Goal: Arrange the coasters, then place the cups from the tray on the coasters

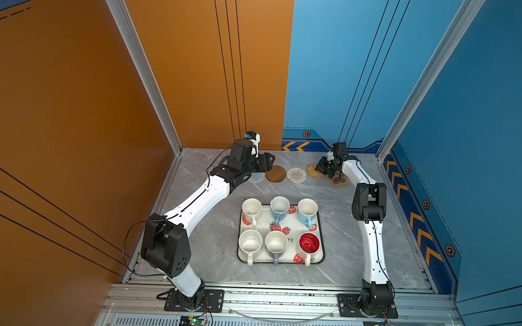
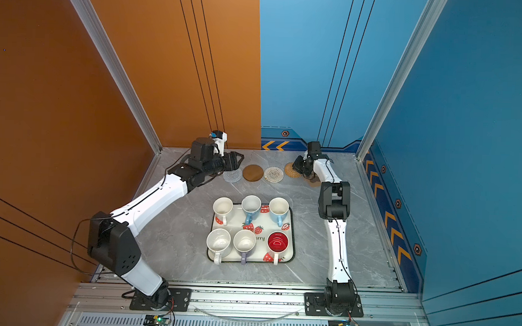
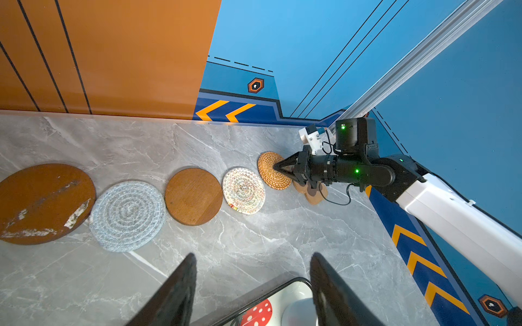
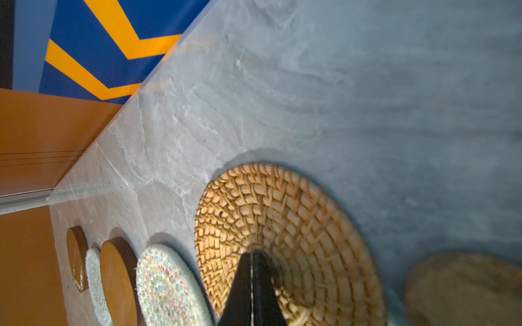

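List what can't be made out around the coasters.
Paw-print coaster: blurred in the right wrist view, mostly under the right gripper in both top views.
Scratched brown disc: cut by the left wrist view's edge, mostly under the left arm in both top views.
Tray lettering: cups hide most.

Twin overheads; wrist cameras near coasters (image 3: 193, 196)

Grey veined counter (image 1: 209, 245). Far edge: scuffed brown disc (image 3: 42, 203), grey spiral (image 3: 127, 216), brown disc (image 3: 193, 196), cream flecked spiral (image 3: 243, 190), tan rattan round (image 4: 282, 225), tan paw mat (image 1: 342, 184). Cream tray (image 1: 296, 229), dark rim, red strawberries. White cup (image 1: 251, 207), lavender cup (image 1: 275, 244), light blue cups (image 1: 307, 213), red-inside cup (image 1: 309, 243). My left gripper (image 3: 252, 256) black.
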You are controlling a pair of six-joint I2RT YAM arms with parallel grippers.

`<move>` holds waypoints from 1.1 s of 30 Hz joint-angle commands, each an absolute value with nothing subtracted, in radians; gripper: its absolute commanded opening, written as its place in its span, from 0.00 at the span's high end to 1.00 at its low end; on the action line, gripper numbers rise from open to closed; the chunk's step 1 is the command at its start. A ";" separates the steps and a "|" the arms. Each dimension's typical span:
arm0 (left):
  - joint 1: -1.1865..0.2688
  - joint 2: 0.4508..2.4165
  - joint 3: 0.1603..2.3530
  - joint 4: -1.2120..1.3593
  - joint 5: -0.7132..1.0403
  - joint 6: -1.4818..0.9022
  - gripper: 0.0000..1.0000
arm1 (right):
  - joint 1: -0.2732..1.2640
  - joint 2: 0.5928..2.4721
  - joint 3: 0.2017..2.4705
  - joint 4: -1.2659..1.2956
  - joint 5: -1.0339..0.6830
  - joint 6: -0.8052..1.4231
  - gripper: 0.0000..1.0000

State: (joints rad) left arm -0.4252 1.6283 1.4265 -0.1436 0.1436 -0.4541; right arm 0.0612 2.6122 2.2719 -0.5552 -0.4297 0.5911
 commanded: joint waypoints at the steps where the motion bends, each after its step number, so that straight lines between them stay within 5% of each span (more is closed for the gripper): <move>1: -0.419 1.592 1.405 -0.128 0.153 -0.454 0.35 | 0.075 2.599 2.208 -0.653 -0.410 0.559 1.00; 33: -0.415 1.571 1.381 -0.113 0.152 -0.451 0.34 | 0.069 2.534 2.161 -0.651 -0.437 0.533 1.00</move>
State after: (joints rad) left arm -0.4232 1.6043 1.3903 -0.1226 0.1436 -0.4541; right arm 0.0654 2.5412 2.1609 -0.5568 -0.4332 0.5526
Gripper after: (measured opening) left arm 0.661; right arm 0.047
